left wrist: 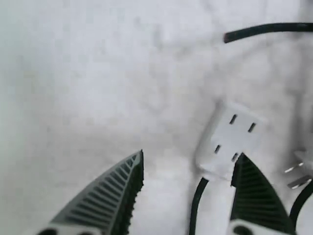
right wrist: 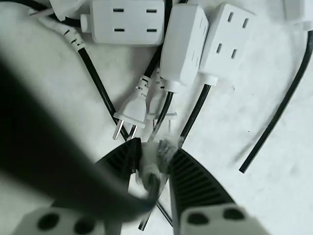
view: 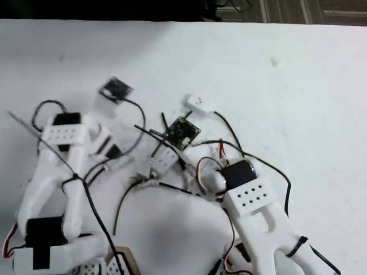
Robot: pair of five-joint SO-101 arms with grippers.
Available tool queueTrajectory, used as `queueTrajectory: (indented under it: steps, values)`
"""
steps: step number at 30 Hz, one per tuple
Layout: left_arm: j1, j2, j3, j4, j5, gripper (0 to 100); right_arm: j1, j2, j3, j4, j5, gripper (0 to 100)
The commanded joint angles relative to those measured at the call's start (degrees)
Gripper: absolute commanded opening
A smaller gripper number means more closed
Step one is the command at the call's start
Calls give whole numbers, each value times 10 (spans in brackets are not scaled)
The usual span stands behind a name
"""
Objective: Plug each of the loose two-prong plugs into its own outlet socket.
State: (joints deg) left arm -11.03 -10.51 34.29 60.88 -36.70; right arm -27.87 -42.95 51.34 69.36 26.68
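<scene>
My right gripper (right wrist: pixel 156 149) is shut on a white plug (right wrist: pixel 149 164) whose black cord runs back under the fingers. Just beyond it lies a loose two-prong plug (right wrist: pixel 132 108), prongs bare. Three white outlet sockets lie further out: one flat (right wrist: pixel 127 22), one on its side (right wrist: pixel 183 44), and one with slots facing up (right wrist: pixel 227 41). My left gripper (left wrist: pixel 190 155) is open just above the table, and a white outlet socket (left wrist: pixel 230 142) on a black cord lies beside one finger (left wrist: pixel 254 191). Bare plug prongs (left wrist: pixel 297 175) show past that finger.
In the high view the sockets and cords bunch together (view: pixel 152 169) between the two arms, at mid-table. A separate white outlet (view: pixel 199 103) lies farther back. Black cords (view: pixel 258 163) loop around the right arm (view: pixel 252 197). A cut cord end (left wrist: pixel 230 36) lies loose.
</scene>
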Motion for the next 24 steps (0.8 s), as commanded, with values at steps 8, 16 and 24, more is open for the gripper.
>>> queueTrajectory:
  steps: [8,16,24]
  values:
    - [-132,-153,-10,65,33,39,-48,7,-106,-3,-4,19]
    - [-193,-334,155,23,46,24,-152,182,-251,-7,-49,19]
    - [-255,-372,296,-104,131,24,-195,383,-383,-54,-68,19]
